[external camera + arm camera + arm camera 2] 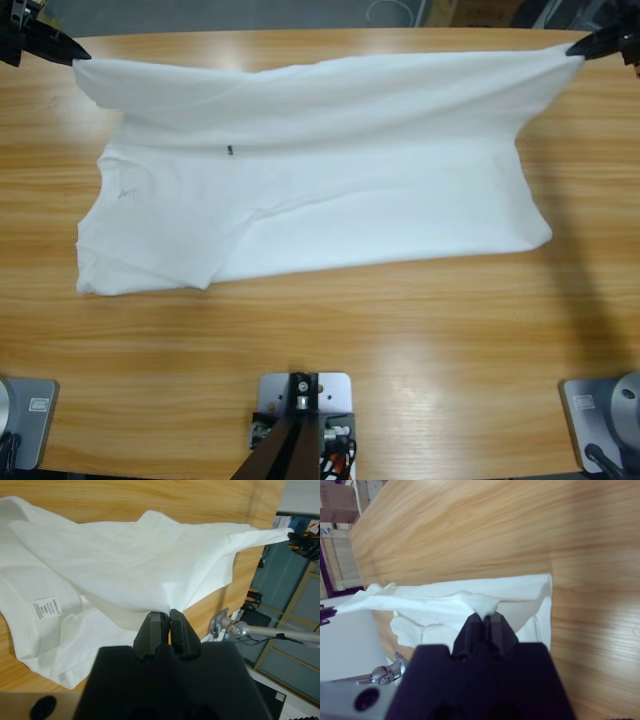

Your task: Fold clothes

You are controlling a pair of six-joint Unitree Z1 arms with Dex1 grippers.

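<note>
Left gripper (166, 612), right gripper (484, 616): both clenched on shirt (350, 200).
You see one edge lifted taut between them; rest on table (350, 350).

High view looks straight down; wrist views close, sharing T-shirt (310, 200).

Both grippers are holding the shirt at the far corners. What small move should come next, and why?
Probably carry both corners toward the near edge. The left gripper and right gripper are each shut on the T-shirt, its far edge lifted and taut, the rest flat on the table.
</note>
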